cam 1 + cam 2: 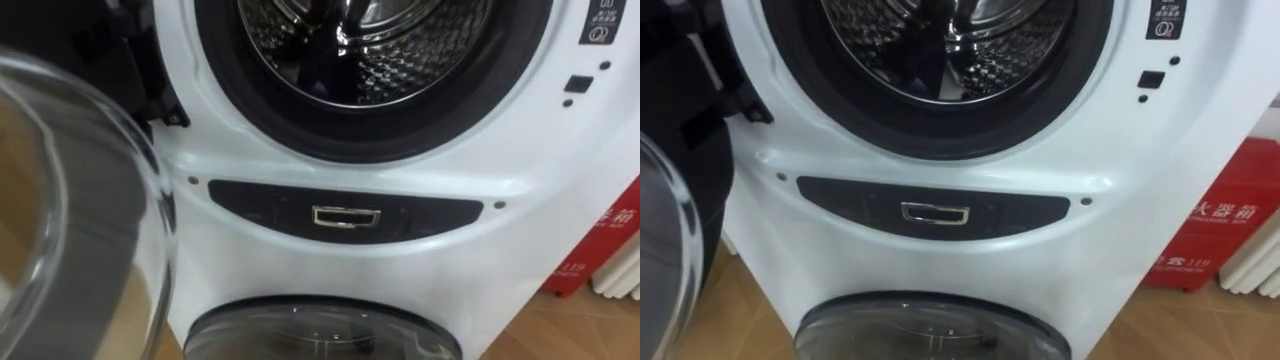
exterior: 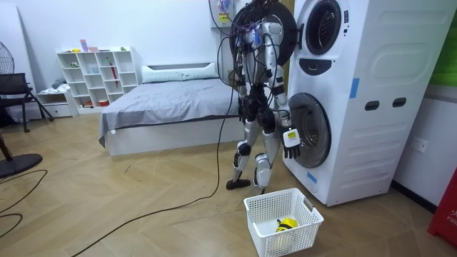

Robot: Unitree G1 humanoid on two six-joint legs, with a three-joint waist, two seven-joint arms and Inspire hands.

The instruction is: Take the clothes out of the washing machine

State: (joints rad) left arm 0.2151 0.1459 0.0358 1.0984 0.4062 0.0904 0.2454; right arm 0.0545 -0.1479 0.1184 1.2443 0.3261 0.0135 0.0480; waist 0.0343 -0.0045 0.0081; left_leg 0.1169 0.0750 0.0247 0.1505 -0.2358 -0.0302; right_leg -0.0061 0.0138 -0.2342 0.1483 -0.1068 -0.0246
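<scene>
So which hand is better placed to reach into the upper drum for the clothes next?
Right, probably. The open upper door crowds the robot's left side, while the drum opening lies clear ahead and to the right. The right hand hangs free beside the lower door.

- The washing machine (image 1: 380, 250) has a smooth, glossy white shell; plastic or painted metal, I can't say which.
- Its drum (image 1: 400, 60) is bright, shiny metal, dimpled all over.
- The door seal (image 1: 380, 135) round it looks like matt dark rubber.
- The open door (image 1: 60, 200) is clear, glossy glass.
- The dark panel (image 1: 250, 205) is glossy, with a chrome-like handle (image 1: 346, 216).
- The basket (image 2: 300, 235) is white latticed plastic.
- The floor (image 2: 128, 207) is smooth wood.
- The bed (image 2: 171, 100) is covered in matt grey cloth.
</scene>
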